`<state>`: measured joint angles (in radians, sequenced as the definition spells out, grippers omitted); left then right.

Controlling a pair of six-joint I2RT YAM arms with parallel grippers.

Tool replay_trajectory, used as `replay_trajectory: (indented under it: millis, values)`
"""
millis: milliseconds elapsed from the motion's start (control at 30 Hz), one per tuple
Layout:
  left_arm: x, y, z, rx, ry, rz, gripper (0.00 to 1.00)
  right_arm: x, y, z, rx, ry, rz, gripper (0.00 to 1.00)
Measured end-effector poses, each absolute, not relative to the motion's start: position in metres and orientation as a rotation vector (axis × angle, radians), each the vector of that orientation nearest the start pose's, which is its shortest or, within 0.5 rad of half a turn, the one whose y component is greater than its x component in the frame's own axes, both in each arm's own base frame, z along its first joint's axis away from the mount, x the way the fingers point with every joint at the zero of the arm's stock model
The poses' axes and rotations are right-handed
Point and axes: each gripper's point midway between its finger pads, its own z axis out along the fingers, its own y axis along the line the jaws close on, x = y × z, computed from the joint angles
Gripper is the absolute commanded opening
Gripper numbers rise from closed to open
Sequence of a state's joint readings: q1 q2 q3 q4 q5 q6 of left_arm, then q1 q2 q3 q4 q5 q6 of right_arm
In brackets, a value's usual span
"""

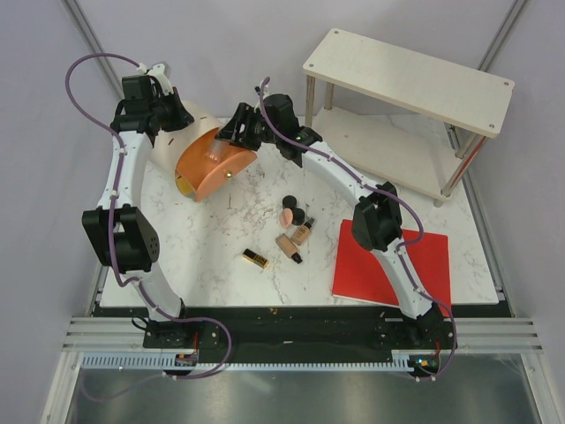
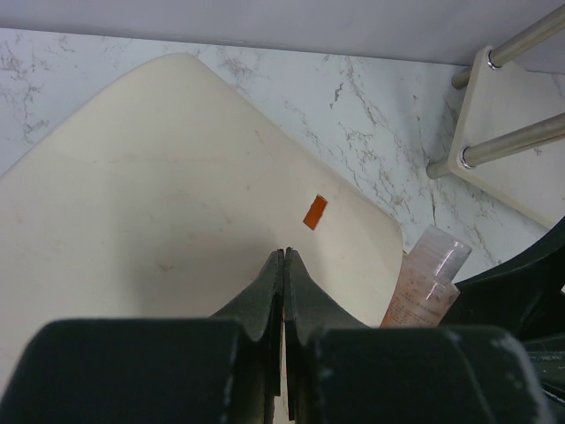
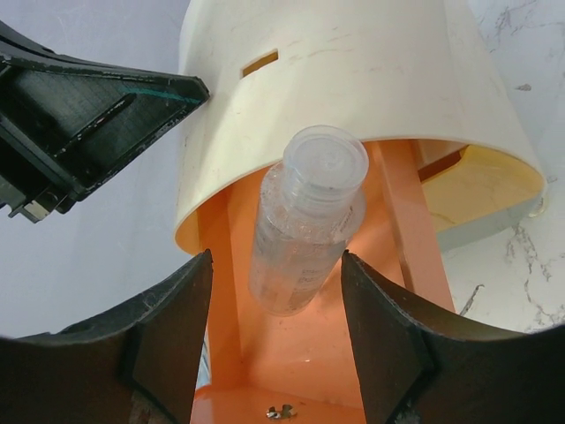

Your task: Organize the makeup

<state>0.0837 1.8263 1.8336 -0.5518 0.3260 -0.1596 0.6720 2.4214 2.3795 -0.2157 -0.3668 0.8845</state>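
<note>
An orange case (image 1: 212, 172) sits at the back of the marble table (image 1: 203, 256), its cream lid (image 1: 181, 141) raised, perhaps hinged. A red sheet (image 1: 353, 274) lies front right, with a two-tier shelf (image 1: 410, 79) behind it.

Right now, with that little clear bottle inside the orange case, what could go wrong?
1. The clear bottle sits tilted inside the orange case, between the fingers of the open right gripper. Pulling the gripper out carelessly could tip or drag it.
2. The cream lid has the shut left gripper over its outer face. A slip could drop it onto the right gripper.
</note>
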Motion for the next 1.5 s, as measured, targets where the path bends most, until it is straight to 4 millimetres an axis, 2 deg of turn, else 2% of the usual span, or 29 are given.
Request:
replay_trajectory:
  millis: [233, 333, 433, 533, 567, 633, 667, 767, 867, 1067, 1333, 1500]
  values:
    - [0.517, -0.019, 0.272, -0.062, 2.106, -0.390, 0.02, 0.490, 0.481, 0.254, -0.040, 2.034, 1.300, 0.67]
    - [0.518, -0.019, 0.272, -0.061, 2.108, -0.392, 0.02, 0.503, 0.467, 0.262, -0.013, 2.010, 1.275, 0.67]
    - [0.518, -0.020, 0.272, -0.056, 2.107, -0.403, 0.02, 0.514, 0.450, 0.281, 0.013, 1.968, 1.258, 0.65]
    - [0.519, -0.020, 0.272, -0.055, 2.107, -0.408, 0.02, 0.525, 0.435, 0.296, 0.035, 1.918, 1.242, 0.52]
    - [0.519, -0.020, 0.272, -0.054, 2.107, -0.409, 0.02, 0.528, 0.432, 0.300, 0.039, 1.904, 1.239, 0.42]
    - [0.519, -0.021, 0.272, -0.054, 2.107, -0.410, 0.02, 0.531, 0.429, 0.303, 0.042, 1.892, 1.236, 0.33]
    - [0.519, -0.021, 0.272, -0.054, 2.107, -0.410, 0.02, 0.531, 0.429, 0.303, 0.044, 1.892, 1.238, 0.26]
    - [0.519, -0.021, 0.272, -0.054, 2.107, -0.410, 0.02, 0.530, 0.430, 0.300, 0.043, 1.898, 1.240, 0.13]
    - [0.519, -0.020, 0.272, -0.054, 2.107, -0.410, 0.02, 0.526, 0.428, 0.286, 0.047, 1.935, 1.225, 0.00]
    - [0.519, -0.020, 0.272, -0.054, 2.107, -0.411, 0.02, 0.520, 0.424, 0.260, 0.055, 2.018, 1.212, 0.00]
    - [0.519, -0.021, 0.272, -0.053, 2.107, -0.412, 0.02, 0.518, 0.431, 0.273, 0.023, 1.991, 1.256, 0.00]
    - [0.519, -0.021, 0.272, -0.053, 2.107, -0.412, 0.02, 0.514, 0.439, 0.265, 0.008, 2.009, 1.274, 0.00]
